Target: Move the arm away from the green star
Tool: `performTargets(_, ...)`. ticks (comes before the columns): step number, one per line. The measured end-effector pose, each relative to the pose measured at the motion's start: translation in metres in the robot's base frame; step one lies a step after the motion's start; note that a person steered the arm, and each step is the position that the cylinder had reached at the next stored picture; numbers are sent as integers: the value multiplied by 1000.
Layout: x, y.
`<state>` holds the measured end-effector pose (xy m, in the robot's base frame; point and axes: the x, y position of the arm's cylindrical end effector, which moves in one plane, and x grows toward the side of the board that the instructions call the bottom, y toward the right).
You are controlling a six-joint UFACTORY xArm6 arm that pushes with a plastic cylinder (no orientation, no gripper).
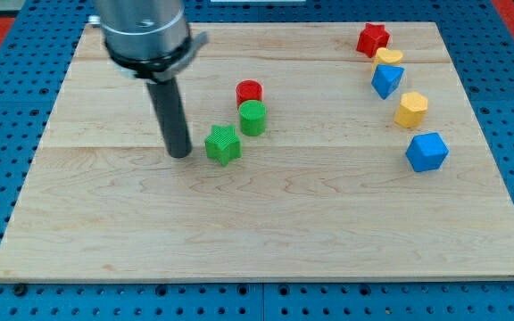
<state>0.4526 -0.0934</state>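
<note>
Bare surface [239,241] fills the near side; no blocks there. No jaws on this rig (just a rod). My tip [180,154] stands just beside the green star [223,144], at its 9 o'clock. Risk: any drift toward 3 o'clock nudges the star into the green cylinder [252,117] and red cylinder [249,91]. Open room at 6, 9 and 12 o'clock; edges well off.
</note>
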Motion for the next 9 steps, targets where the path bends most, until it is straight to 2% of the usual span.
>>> performTargets(1,0,14)
performTargets(2,-4,72)
performTargets(3,41,92)
performTargets(4,56,134)
performTargets(5,-6,145)
performTargets(7,-23,171)
performTargets(9,-30,118)
